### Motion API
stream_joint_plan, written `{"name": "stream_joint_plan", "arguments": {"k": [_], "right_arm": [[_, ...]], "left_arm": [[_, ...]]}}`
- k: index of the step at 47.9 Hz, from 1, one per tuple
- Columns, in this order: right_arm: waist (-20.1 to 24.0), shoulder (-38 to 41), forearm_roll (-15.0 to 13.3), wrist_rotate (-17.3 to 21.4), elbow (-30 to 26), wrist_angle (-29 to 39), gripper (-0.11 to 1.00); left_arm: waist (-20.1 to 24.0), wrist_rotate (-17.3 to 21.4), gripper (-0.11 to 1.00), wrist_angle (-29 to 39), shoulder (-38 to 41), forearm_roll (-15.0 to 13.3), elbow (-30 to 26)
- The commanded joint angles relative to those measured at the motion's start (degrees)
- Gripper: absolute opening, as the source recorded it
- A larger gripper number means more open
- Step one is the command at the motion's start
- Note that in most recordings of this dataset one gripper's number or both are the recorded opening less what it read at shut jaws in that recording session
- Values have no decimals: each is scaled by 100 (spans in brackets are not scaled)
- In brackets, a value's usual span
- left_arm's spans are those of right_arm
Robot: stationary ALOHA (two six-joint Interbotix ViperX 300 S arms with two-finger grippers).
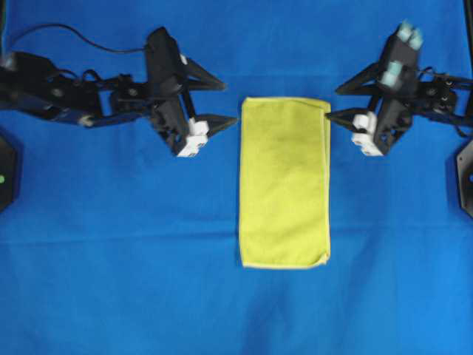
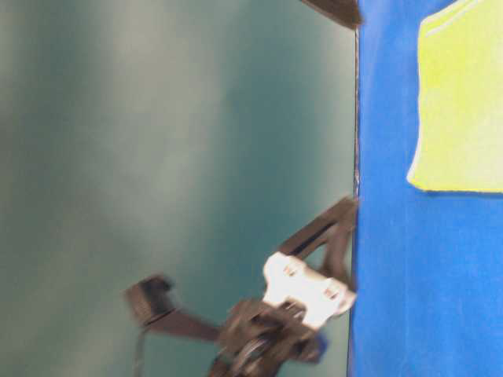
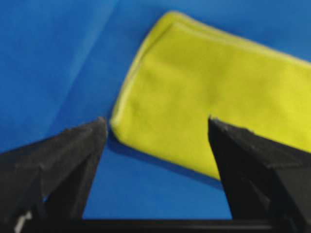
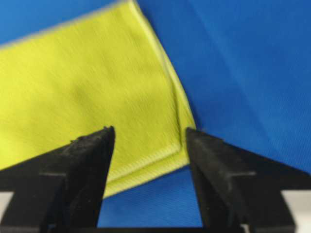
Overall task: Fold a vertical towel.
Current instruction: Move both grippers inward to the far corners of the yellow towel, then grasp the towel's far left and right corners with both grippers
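Observation:
The towel (image 1: 284,181) is a yellow-green rectangle lying flat on the blue cloth, its long side running top to bottom in the overhead view. My left gripper (image 1: 230,104) stands open just left of its top left corner, apart from it. My right gripper (image 1: 334,103) stands open at the top right corner, one fingertip close to the edge. In the left wrist view the towel (image 3: 209,82) lies beyond the open left gripper (image 3: 156,121). In the right wrist view the towel's (image 4: 87,82) layered, stitched corner sits between the tips of the open right gripper (image 4: 149,130). Nothing is held.
A large blue cloth (image 1: 111,259) covers the whole table. Black arm bases (image 1: 7,170) stand at the left and right edges. A black cable (image 1: 81,37) trails at the back left. The table-level view shows the towel (image 2: 464,102) and a blurred arm (image 2: 306,290).

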Motion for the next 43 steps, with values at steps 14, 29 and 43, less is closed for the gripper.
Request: {"name": "stream_joint_plan", "arguments": {"k": [14, 29, 43], "right_arm": [[-185, 1107, -88, -26, -483, -149, 59], [-229, 1397, -97, -26, -510, -308, 59], [-202, 1450, -97, -44, -519, -316, 11]], "left_arm": [[158, 0, 79, -264, 1055, -18, -650], [229, 9, 77, -220, 1441, -9, -888], [176, 26, 22, 9, 1477, 35, -984]]}}
